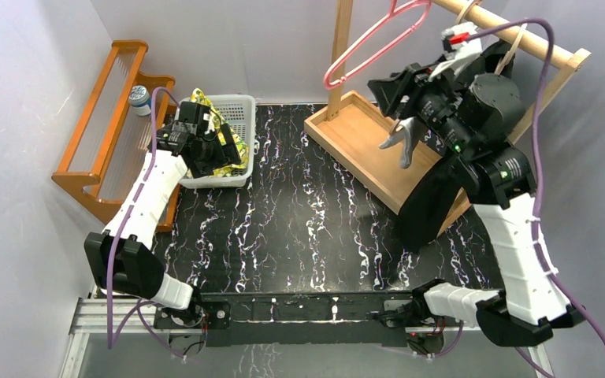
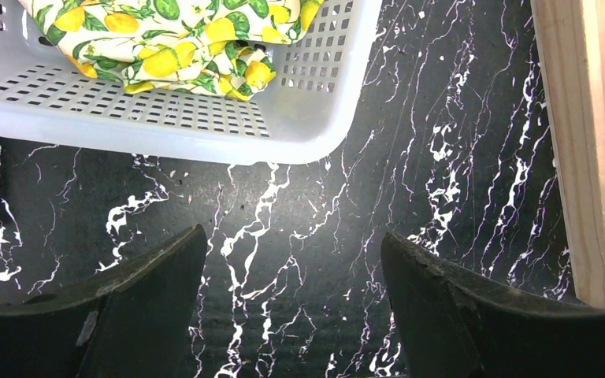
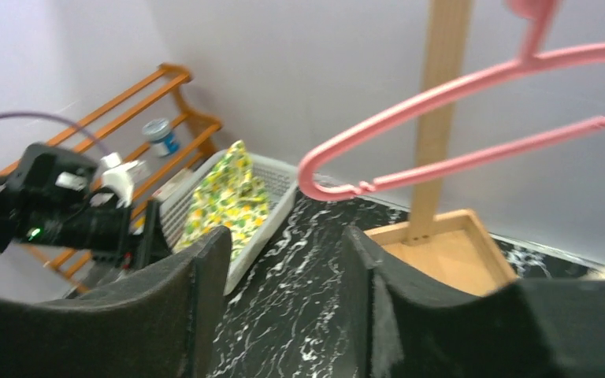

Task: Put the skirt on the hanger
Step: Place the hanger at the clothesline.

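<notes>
1. Noted left gripper (image 2: 291, 264) fingers spread wide, with nothing between them but bare table (image 2: 299, 197). Hovered low, just short of basket (image 2: 205, 138) near wall.
2. Noted right gripper (image 3: 283, 252) fingers likewise apart and empty. Held high beside hanger (image 3: 441, 94); no contact visible.
3. Located skirt (image 2: 181, 39): lemon print, crumpled inside basket, heaped toward one side wall. Gripped by neither arm.
4. Judged skirt's long axis from top view as diagonal across basket, far-left to near-right. Could not tell waistband from hem, so recorded no pointing direction.
5. Located hanger up by end of rail (image 1: 520, 35), hook cut off by frame edge. Long axis slanted down toward basket side, lower bend nearest right fingers.
6. Flagged risks, as judgement only:
   - Blind pinch into heap likely to catch a single fold. Would bring skirt up bunched, with waistband buried.
   - Light basket likely to drag or lift along if cloth snagged on mesh or rim.
   - Free-hanging hanger likely to swing or slip off if nudged by right fingers. Would spoil alignment for threading.
   - Arms meeting over mid-table could foul each other's cables.
</notes>
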You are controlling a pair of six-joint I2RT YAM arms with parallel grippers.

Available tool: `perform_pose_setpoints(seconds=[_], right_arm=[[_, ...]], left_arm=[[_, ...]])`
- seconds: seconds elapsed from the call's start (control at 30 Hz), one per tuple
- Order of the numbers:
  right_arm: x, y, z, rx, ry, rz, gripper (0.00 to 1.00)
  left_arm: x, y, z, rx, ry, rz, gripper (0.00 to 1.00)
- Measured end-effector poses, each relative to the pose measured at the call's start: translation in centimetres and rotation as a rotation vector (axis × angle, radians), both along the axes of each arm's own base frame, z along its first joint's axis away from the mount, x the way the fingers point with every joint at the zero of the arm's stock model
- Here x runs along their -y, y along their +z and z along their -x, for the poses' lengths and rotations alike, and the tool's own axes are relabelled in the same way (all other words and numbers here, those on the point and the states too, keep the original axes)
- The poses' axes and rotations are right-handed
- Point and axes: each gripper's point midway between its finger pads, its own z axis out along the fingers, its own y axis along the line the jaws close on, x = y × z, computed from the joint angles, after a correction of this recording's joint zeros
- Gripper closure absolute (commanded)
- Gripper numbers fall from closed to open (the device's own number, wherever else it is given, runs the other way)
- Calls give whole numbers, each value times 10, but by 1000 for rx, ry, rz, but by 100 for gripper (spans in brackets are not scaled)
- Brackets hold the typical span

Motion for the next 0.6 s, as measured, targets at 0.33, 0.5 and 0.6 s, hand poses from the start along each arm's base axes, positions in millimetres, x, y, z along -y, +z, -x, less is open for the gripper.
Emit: perform_pose_setpoints(seconds=[0.33,0.5,0.6], right_arm=[[-118,-51,0,-99,310,195,48],[-207,-120,27,-179,425,355,48],[-213,-174,28,-274,409,426,48]], left_arm=[[-14,2,-2,11,24,-24,2],[-31,5,-9,22,60,-26,5],[-49,4,-20,30,113,-24,12]])
